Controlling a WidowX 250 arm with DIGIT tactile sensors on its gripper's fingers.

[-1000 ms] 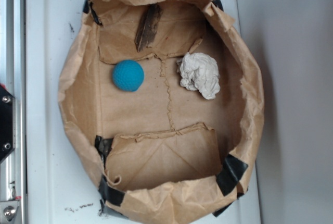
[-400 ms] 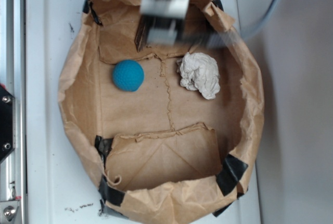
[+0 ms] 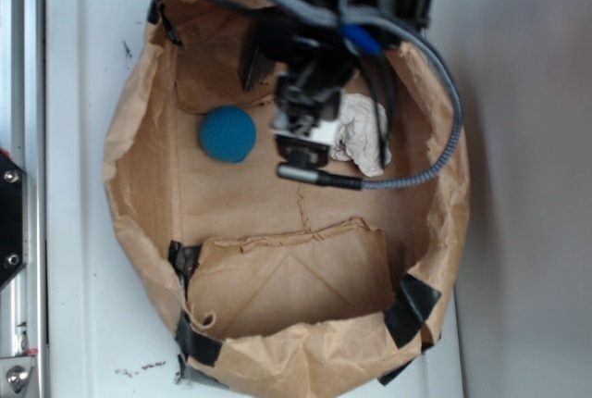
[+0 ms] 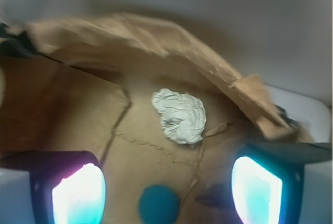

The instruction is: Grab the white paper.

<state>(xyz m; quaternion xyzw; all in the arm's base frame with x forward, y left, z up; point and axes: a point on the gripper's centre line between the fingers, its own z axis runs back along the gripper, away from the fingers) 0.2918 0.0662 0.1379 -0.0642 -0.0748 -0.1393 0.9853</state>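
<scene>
The white paper (image 3: pixel 366 135) is a crumpled off-white wad on the floor of the brown paper bag (image 3: pixel 129 153), right of centre; the arm covers its left edge. My gripper (image 3: pixel 303 128) hangs above the bag floor between the wad and the blue ball (image 3: pixel 228 134). In the wrist view the white paper (image 4: pixel 179 115) lies ahead of my gripper (image 4: pixel 166 176), clear of it, and the blue ball (image 4: pixel 158 203) shows below, between the fingers (image 4: pixel 78 193). The jaws stand wide apart with nothing held.
The bag's crumpled walls (image 4: pixel 156 39) rise all round, with black tape (image 3: pixel 412 310) at the corners. A dark strip lies at the back. The bag sits on a white tray (image 3: pixel 74 231); a metal rail (image 3: pixel 17 139) runs along the left.
The arm has come in from the top edge and moved down over the bag's middle, now covering the dark strip partly and the wad's left edge. Ball and wad have not moved.
</scene>
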